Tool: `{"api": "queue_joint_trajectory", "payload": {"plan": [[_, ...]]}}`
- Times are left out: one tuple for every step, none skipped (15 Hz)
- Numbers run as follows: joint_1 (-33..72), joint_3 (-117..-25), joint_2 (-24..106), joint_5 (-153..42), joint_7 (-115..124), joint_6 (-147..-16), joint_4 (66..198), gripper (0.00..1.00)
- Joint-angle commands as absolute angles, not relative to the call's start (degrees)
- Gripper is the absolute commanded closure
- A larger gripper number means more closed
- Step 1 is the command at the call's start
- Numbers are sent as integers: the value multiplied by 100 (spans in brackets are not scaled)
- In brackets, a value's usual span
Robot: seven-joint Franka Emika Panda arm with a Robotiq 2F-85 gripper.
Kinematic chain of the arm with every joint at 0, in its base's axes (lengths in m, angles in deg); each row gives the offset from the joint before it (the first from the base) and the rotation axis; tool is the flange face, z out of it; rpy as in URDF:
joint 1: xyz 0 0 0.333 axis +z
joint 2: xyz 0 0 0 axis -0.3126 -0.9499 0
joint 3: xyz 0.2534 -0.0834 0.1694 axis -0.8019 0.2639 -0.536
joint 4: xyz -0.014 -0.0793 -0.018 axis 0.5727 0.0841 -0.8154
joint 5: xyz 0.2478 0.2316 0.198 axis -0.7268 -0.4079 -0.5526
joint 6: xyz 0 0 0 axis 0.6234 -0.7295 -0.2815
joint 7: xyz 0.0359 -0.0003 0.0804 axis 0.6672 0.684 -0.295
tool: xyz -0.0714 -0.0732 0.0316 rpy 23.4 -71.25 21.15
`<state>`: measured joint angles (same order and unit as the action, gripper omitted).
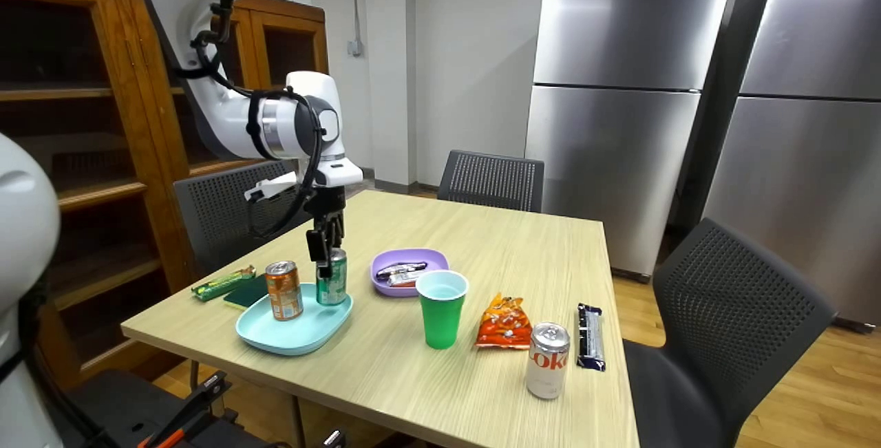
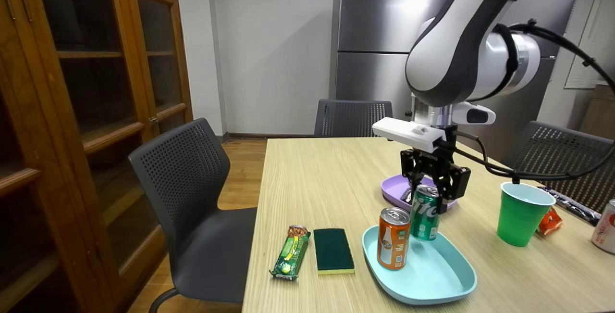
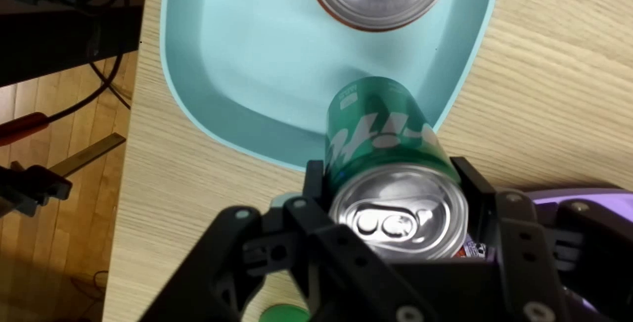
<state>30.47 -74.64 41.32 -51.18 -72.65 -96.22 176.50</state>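
Clamping green can (image 3: 388, 149), jaws above pale wood table (image 1: 495, 238); steel fridges (image 1: 612, 166) behind.

Bright, soft shadows — glare on fridge (image 1: 623, 28)

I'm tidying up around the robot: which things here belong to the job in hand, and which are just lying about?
Likely in the job:
green can, gripped by the hand
turquoise tray, beneath it
orange can, standing in that tray

Apparently just lying about:
sponge
green-wrapped bar
purple tray and its packets
green cup
orange snack bag
Coke can
dark-wrapped bar
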Motion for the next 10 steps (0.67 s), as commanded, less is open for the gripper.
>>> {"api": "queue_joint_trajectory", "payload": {"plan": [[3199, -7414, 4047, -5028, -7482, -9705, 17571, 61], [3215, -7408, 4016, -5041, -7474, -9709, 17558, 61], [3237, -7396, 3989, -5035, -7484, -9722, 17546, 61], [3250, -7390, 3969, -5040, -7483, -9725, 17534, 61], [3265, -7381, 3948, -5043, -7486, -9733, 17521, 61], [3278, -7375, 3927, -5049, -7485, -9744, 17511, 61], [3289, -7370, 3904, -5054, -7479, -9752, 17500, 61], [3302, -7367, 3883, -5048, -7473, -9778, 17501, 61], [3305, -7370, 3870, -5052, -7456, -9796, 17506, 61], [3314, -7365, 3862, -5049, -7457, -9806, 17511, 61]]}}
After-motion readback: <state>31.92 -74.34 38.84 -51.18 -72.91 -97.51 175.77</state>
